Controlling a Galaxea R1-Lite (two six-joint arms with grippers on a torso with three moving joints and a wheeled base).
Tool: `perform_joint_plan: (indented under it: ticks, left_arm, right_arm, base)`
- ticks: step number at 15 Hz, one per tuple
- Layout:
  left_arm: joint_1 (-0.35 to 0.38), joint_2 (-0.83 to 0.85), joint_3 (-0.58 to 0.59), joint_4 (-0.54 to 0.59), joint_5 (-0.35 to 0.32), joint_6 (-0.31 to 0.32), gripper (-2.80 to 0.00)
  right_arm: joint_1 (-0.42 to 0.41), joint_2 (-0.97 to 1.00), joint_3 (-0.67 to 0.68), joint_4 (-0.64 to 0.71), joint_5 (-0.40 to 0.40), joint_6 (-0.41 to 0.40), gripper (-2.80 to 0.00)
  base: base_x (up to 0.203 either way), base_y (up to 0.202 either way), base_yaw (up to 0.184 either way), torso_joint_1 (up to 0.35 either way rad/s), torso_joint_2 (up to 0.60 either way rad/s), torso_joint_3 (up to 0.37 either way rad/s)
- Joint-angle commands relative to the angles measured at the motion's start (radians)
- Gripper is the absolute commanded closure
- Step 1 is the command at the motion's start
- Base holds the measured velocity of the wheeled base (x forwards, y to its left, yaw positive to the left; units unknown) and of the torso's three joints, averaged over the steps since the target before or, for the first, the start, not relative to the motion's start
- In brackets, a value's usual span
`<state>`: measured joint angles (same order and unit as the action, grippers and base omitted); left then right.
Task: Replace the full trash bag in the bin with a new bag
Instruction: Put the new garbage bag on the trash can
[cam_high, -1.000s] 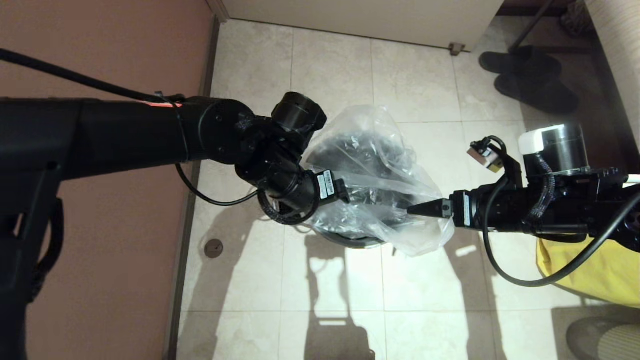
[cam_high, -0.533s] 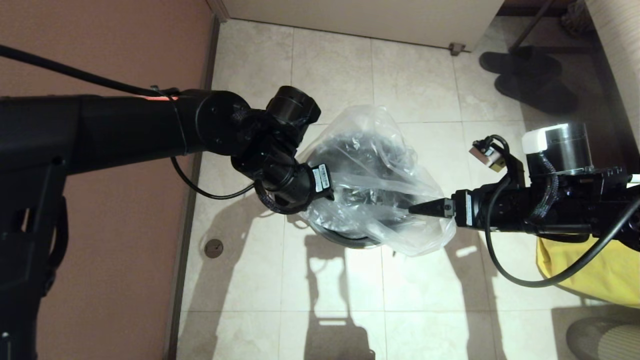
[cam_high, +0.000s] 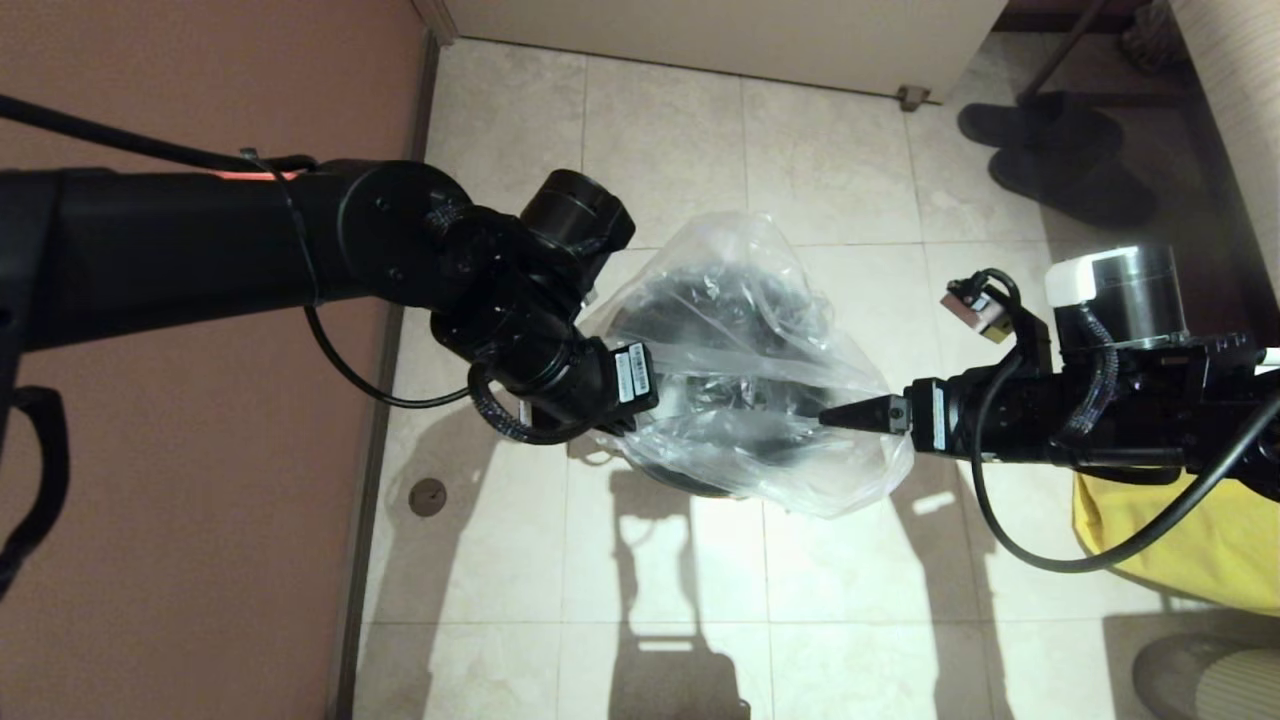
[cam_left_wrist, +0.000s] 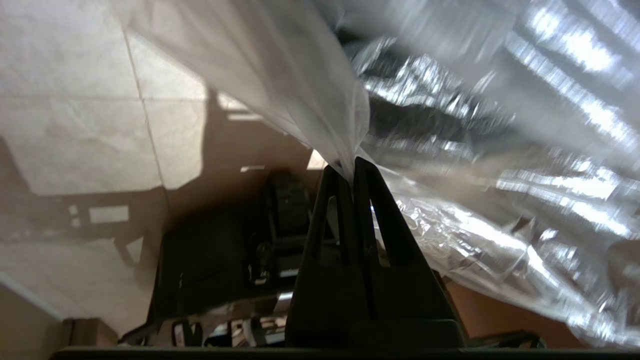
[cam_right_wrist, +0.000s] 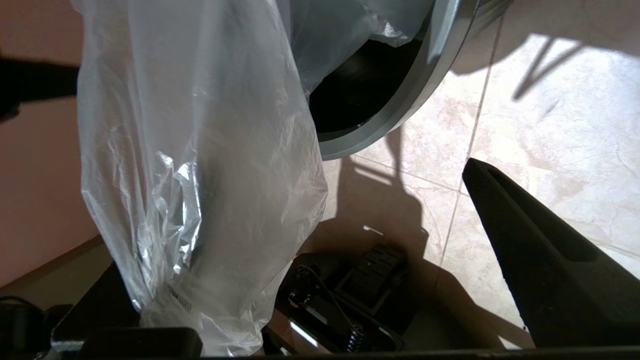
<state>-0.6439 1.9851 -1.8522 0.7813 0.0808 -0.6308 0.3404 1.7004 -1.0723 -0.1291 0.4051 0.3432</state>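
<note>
A: New bag (cam_high: 740, 380) draped over the bin (cam_right_wrist: 400, 115) on the tiled floor, billowed up above the rim rather than sunk inside. Nearest hold first?

B: Yes. Left gripper (cam_left_wrist: 354, 167) at the bag's left side, fingers pressed together on a pleat of film, plastic squeezed between the tips. Likely step: spreading the mouth around the rim.

A: How to do that well?

B: Pull outward and down past the grey rim, slowly, keeping the film taut without tearing. Avoid dragging the bin sideways.

A: And the other side?

B: Right gripper (cam_high: 830, 418) at the bag's right flank, fingers spread wide, clamped on nothing. Seen from its wrist, film hanging close by one finger, the other finger (cam_right_wrist: 525, 240) well apart over bare tile. Probably needs a bite on that edge before any stretch across.

A: Around that?

B: Yellow bag (cam_high: 1180, 540) low beside the right arm. Farthest off, dark slippers (cam_high: 1060, 160) near the far wall.
</note>
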Motion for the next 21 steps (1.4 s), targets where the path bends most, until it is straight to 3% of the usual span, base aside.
perform_joint_plan:
  ticks: [1,3,8,11,14,17,19,21]
  left_arm:
    - [-0.018,-0.067,0.067,0.004,-0.009,-0.005,0.0]
    - [-0.047,-0.102,0.161,-0.007,-0.031,-0.011,0.0]
    - [-0.093,-0.12,0.382,-0.16,-0.039,-0.016,0.0]
    - [-0.105,-0.087,0.469,-0.265,-0.039,-0.017,0.0]
    - [-0.118,-0.051,0.495,-0.305,-0.037,-0.015,0.0]
    - [-0.117,-0.026,0.487,-0.332,-0.033,-0.013,0.0]
    - [-0.117,-0.014,0.49,-0.352,-0.031,-0.012,0.0]
    - [-0.115,-0.002,0.489,-0.352,-0.03,-0.01,0.0]
  right_arm:
    - [0.0,0.002,0.002,-0.001,-0.011,0.002,-2.8]
    - [0.004,0.002,0.014,0.0,-0.011,0.005,-2.8]
    - [0.006,0.022,0.052,-0.005,-0.012,0.007,-2.8]
    - [0.006,0.056,0.069,-0.089,-0.012,0.011,-2.8]
    - [0.008,0.061,0.069,-0.103,-0.007,0.022,-2.8]
    - [0.006,0.047,0.061,-0.103,0.007,0.096,-2.8]
    - [-0.006,0.014,0.06,-0.102,0.053,0.13,-2.8]
    - [-0.045,-0.028,0.056,-0.101,0.153,0.202,-2.8]
  base:
    - [0.0,0.0,0.0,0.0,0.0,0.0]
    - [0.0,0.0,0.0,0.0,0.0,0.0]
    - [0.0,0.0,0.0,0.0,0.0,0.0]
    - [0.0,0.0,0.0,0.0,0.0,0.0]
    - [0.0,0.0,0.0,0.0,0.0,0.0]
    - [0.0,0.0,0.0,0.0,0.0,0.0]
    - [0.0,0.0,0.0,0.0,0.0,0.0]
    - [0.0,0.0,0.0,0.0,0.0,0.0]
